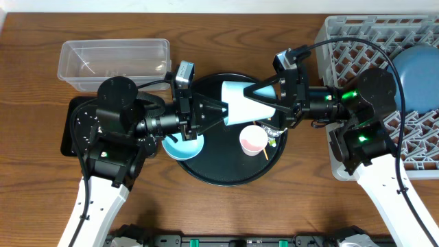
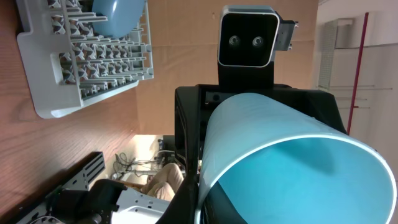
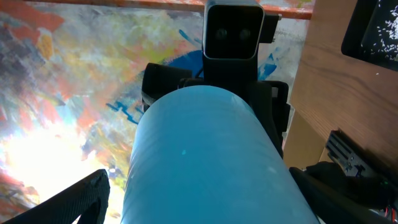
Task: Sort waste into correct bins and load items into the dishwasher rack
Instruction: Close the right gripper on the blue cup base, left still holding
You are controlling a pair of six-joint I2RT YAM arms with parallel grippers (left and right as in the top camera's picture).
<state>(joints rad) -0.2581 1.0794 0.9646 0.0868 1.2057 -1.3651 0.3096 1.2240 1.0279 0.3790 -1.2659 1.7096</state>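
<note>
At the far left sits the clear plastic tub (image 1: 113, 60), and nearer, mostly under the left arm, the shallow black rectangular tray (image 1: 68, 137); the right wrist camera shows white rice grains scattered in it. In the middle is the large round black tray (image 1: 230, 175), with a turquoise dish (image 1: 182, 146) at its left edge, half hidden beneath the left arm. Above this tray the light blue bowl (image 1: 239, 101) hangs on its side between the two arms, open mouth towards the left. The left gripper (image 1: 223, 111) is pinched closed on the bowl's rim. The right gripper (image 1: 264, 101) reaches in from the other side, its jaws spread wide and straddling the bowl's outer wall, with a gap showing on one side. Just below the bowl, on the round tray, stands the small pink cup (image 1: 252, 139), with the thin stick (image 1: 264, 152) and a crumpled wrapper (image 1: 274, 134) beside it. At the far right the grey dishwasher rack (image 1: 357, 41) holds the blue plate (image 1: 418, 75).
</note>
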